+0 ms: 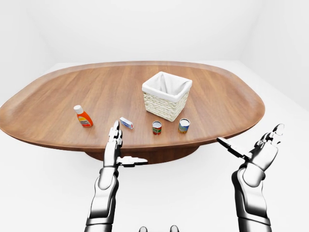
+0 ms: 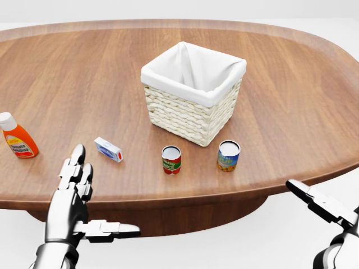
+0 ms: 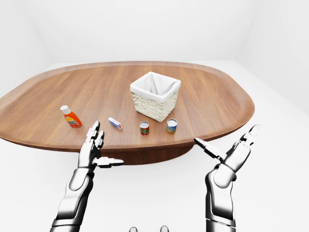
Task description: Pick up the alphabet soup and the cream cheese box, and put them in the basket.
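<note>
Here, both hands hang spread and empty off the table edge: left hand (image 2: 73, 188), right hand (image 1: 260, 152). Below the white-lined wicker basket (image 2: 190, 103) stand the blue-labelled alphabet soup can (image 2: 171, 159) and, leftward, the small blue-white cream cheese box (image 2: 107, 149); the reach seems not yet begun.

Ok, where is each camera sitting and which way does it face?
Head view: on the head, angled down at the table; left robot hand and right robot hand fingers show.
Left-eye view: on the head, wider, both forearms show.
Right-eye view: nearly the same, shifted slightly.
All share the basket.
</note>
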You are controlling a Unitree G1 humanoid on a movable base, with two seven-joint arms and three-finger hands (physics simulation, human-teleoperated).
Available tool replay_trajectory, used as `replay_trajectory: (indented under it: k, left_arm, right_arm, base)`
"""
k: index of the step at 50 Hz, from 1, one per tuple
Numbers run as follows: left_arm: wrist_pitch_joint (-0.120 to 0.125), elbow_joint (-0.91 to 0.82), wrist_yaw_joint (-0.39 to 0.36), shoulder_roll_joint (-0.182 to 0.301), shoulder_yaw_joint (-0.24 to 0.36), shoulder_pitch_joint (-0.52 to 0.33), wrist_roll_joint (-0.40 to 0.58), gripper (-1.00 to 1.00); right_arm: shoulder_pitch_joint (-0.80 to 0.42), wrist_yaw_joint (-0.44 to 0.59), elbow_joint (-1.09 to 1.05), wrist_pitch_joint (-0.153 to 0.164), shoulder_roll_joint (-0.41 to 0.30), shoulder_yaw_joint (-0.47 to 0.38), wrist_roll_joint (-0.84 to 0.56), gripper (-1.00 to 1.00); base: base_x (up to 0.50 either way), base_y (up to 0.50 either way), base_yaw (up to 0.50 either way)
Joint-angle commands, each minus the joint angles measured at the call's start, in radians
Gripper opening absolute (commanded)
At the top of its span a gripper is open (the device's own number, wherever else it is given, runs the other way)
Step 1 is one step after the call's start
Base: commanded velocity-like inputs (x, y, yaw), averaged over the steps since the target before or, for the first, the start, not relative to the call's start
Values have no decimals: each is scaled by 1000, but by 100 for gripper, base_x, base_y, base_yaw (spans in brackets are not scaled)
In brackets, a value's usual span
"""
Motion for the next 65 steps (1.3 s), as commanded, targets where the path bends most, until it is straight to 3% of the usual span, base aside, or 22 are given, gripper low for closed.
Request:
replay_trajectory:
  k: [1, 2, 4, 5, 7, 12, 19, 34, 39, 48, 57, 65]
  left_arm:
    - [-13, 15, -2, 1, 2, -4, -1, 100]
    - [-18, 22, -2, 1, 3, -5, -1, 100]
    - [-2, -1, -1, 0, 0, 1, 0, 100]
    - [-17, 20, -2, 1, 3, -5, -1, 100]
    - [-8, 9, -1, 1, 1, -2, -1, 100]
    - [-19, 24, -3, 2, 3, -7, -1, 100]
    - [5, -8, 0, 0, -1, 1, 0, 100]
    - [-22, 25, -3, 2, 4, -7, -2, 100]
    - [-16, 17, -2, 2, 3, -4, -2, 100]
    - [-15, 17, -2, 2, 3, -4, -2, 100]
    - [-16, 17, -2, 2, 3, -4, -2, 100]
    - [-16, 17, -2, 2, 3, -4, -2, 100]
  right_arm:
    - [1, 0, -6, 6, 2, -10, 6, 100]
    - [-1, 0, 1, 2, 1, -11, 8, 100]
    - [-1, 0, 2, 3, 0, -12, 8, 100]
    - [-1, 0, -11, 19, 0, -13, 11, 100]
    - [-2, 0, -9, 21, 0, -14, 12, 100]
    - [-2, 0, -9, 23, -2, -14, 15, 100]
    - [-4, 0, -4, 23, -3, -14, 14, 100]
    - [-7, 0, 12, 12, -4, -11, 3, 100]
    - [-4, 0, 4, 17, -4, -10, -4, 100]
    - [-11, 0, 31, -6, -7, -12, -4, 100]
    - [-9, 0, 27, -4, -7, -12, -2, 100]
    - [-4, 0, -1, 16, -4, -14, 7, 100]
  base:
    - [0, 0, 0]
    - [0, 0, 0]
    - [0, 0, 0]
    - [0, 0, 0]
    - [0, 0, 0]
    - [0, 0, 0]
    - [0, 0, 0]
    - [0, 0, 0]
    - [18, 0, 0]
    - [23, 0, 0]
    - [23, 0, 0]
    - [17, -1, 0]
